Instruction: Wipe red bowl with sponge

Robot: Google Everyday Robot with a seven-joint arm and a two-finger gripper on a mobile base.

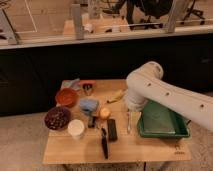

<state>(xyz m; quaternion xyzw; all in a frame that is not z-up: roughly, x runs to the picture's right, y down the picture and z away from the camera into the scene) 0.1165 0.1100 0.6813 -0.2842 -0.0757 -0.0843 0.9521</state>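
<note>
Cam view: we're seeing the gripper (131,110) hanging over mid table (70,150), btw the banana (116,96) and green tray (162,134), jaws apart, gripping nothing afaict. Red bowl (66,96) is sitting far left, sponge (89,105) just right of it.

A bowl (66,96) is set at the left rear of the table (150,150), a second bowl (57,118) before it, the sponge (89,105) to its right. The gripper is in view at the end of the arm (165,95), mid-table.

Dim, warm light (brighter beyond).
</note>
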